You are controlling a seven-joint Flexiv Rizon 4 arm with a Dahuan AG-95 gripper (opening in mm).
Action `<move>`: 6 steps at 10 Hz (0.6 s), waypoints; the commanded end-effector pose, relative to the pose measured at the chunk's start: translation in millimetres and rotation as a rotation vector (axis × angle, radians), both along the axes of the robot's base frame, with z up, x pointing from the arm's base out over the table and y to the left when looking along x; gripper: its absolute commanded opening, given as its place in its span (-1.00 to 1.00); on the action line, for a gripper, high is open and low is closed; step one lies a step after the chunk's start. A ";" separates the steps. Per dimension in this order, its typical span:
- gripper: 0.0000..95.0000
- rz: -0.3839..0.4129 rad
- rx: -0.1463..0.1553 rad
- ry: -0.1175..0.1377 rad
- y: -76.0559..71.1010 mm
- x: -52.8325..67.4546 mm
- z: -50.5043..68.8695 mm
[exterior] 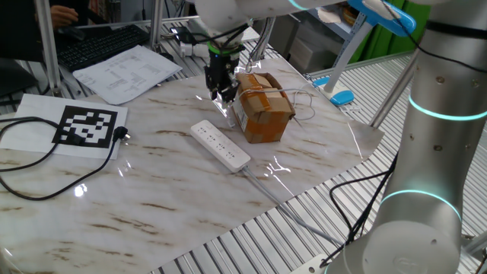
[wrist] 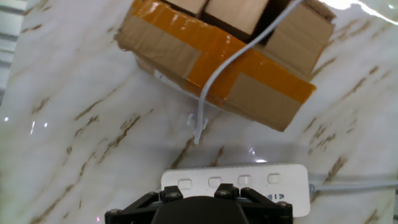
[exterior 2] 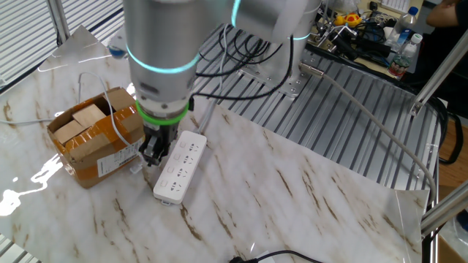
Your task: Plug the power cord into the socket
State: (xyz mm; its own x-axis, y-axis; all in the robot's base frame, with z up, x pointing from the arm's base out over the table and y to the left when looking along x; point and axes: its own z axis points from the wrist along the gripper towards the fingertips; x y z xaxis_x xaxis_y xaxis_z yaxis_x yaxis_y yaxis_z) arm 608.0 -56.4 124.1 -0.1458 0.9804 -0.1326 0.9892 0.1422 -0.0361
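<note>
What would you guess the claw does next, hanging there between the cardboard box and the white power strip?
Probably a short drop straight down to pinch the thin white cord's end. That end sticks out above the marble between the box and the socket, right below the gripper, which carries nothing. Whether its fingers already line up with the cord, I cannot tell.

Arm comes down from top of frame, grey casing with a lit teal ring (exterior 2: 162,62). Black tool (exterior 2: 155,151) points down at the marbled surface (exterior 2: 307,197), its tip in the narrow gap between the cardboard box (exterior 2: 95,139) and the socket (exterior 2: 180,166). Finger spacing not readable from this side. Socket is a white strip lying flat and slanted, outlets up. Box open on top, orange tape on its side, thin white cable (exterior 2: 115,113) draped over it. Ribbed metal tabletop (exterior 2: 344,124) beyond the marbled sheet.
</note>
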 end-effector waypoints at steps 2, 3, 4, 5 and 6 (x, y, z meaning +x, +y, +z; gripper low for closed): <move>0.20 -0.056 -0.005 -0.017 -17.7 -0.7 -24.1; 0.20 -0.075 -0.004 -0.021 -22.5 -1.3 -29.2; 0.20 -0.085 -0.007 -0.025 -24.6 -1.7 -32.0; 0.20 -0.098 -0.009 -0.033 -28.7 -2.7 -37.3; 0.20 -0.109 -0.009 -0.038 -31.6 -3.3 -41.3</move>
